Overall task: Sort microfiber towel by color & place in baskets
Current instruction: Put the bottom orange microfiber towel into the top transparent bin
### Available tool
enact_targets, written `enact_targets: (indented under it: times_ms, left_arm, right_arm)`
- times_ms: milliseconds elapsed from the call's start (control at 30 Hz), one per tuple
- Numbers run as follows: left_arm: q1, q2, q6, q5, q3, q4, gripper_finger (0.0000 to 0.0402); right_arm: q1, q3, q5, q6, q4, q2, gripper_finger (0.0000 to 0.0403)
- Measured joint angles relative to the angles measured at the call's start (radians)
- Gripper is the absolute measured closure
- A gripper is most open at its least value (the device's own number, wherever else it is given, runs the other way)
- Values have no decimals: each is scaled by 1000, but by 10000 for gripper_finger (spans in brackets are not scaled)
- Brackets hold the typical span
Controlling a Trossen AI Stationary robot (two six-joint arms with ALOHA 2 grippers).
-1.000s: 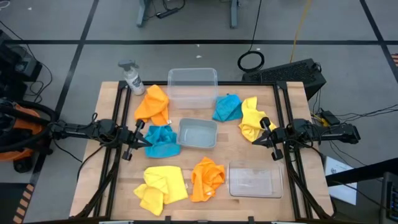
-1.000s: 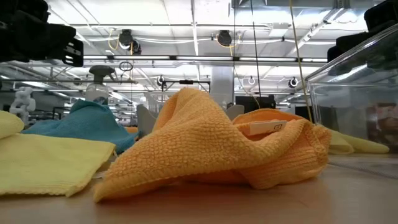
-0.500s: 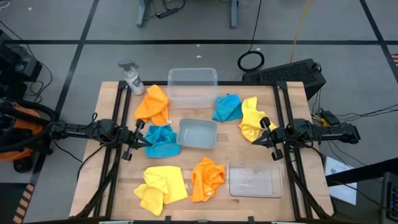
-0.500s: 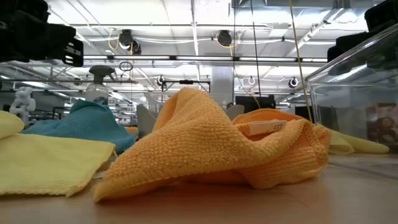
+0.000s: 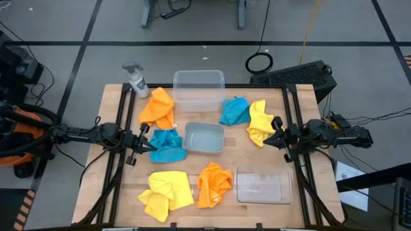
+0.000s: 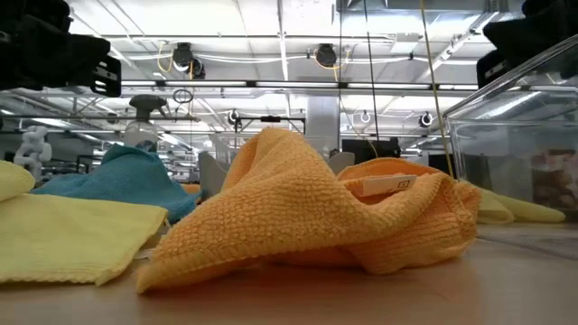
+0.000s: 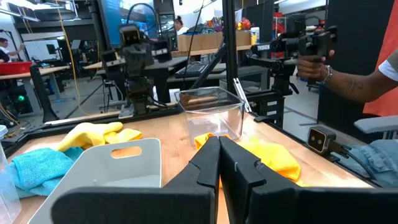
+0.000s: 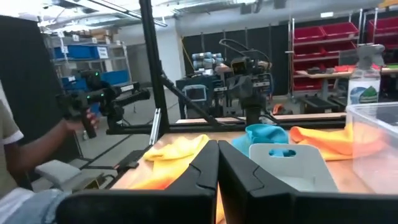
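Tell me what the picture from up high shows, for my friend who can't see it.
Six small towels, two orange, two blue and two yellow, lie scattered around two clear baskets and a grey one on a wooden table. One shut claw waits at each side.

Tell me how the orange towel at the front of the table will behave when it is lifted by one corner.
The orange towel lies in soft rumpled folds, so it will likely hang limp and unfold. Its looped weave looks grippy, probably not slippery. It seems light for its size.

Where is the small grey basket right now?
In the high view the small grey basket sits mid-table, just in front of the large clear basket, with a blue towel touching its left side.
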Motion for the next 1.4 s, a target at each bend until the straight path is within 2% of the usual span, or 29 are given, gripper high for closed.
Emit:
enact_targets:
  times_ms: [200,533,800,1033,1400]
  left_arm:
    - [0,0,0,0,0,0,388]
    - [0,0,0,-92,0,-5,388]
    - [0,0,1,-139,0,-2,388]
    - [0,0,1,-172,0,0,388]
    - [0,0,0,-172,0,0,388]
  right_arm:
    - [0,177,72,6,-108,126,403]
    - [0,571,73,-13,-289,396,403]
    - [0,849,74,-26,-322,587,403]
    - [0,899,71,-113,-333,701,403]
    - [12,898,70,-92,-411,860,403]
